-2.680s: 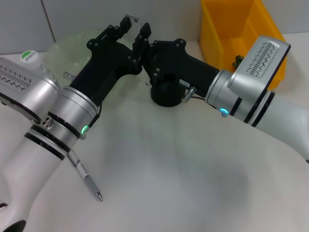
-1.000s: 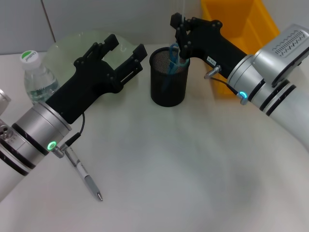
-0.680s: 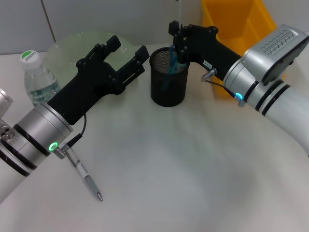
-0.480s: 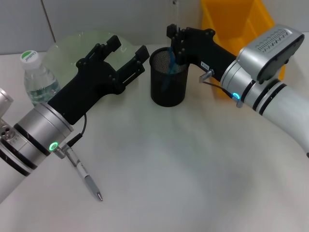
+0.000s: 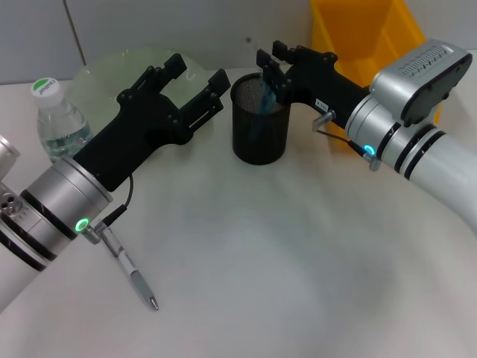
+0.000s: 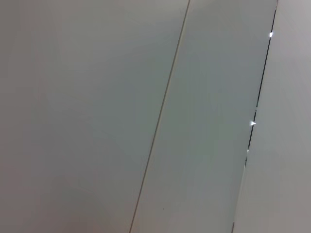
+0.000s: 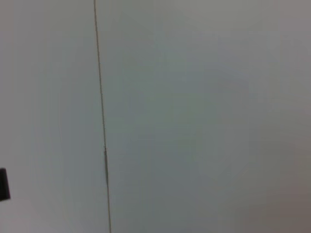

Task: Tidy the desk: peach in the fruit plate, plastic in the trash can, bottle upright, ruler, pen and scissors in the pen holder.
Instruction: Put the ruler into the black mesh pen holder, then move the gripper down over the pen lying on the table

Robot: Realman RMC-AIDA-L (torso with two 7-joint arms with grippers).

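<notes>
White desk (image 5: 283, 261) fills the head view, with a pale wall behind it. At the far middle stands the black mesh pen holder (image 5: 260, 127), and blue scissors (image 5: 266, 97) show inside it. Half a second ago the right gripper (image 5: 272, 60) was pinched on a thin clear strip, probably the ruler, standing up out of the cup; now its fingers are starting to open just above the rim and hold nothing, and the strip no longer shows above them. The left gripper (image 5: 195, 77) has moved a little: it hovers wide open in front of the pale green fruit plate (image 5: 104, 71). The bottle (image 5: 59, 119) stands upright at far left. The pen (image 5: 131, 273) lies on the desk near the left arm. The yellow trash can (image 5: 358, 37) sits behind the right arm. Both wrist views show only wall.
</notes>
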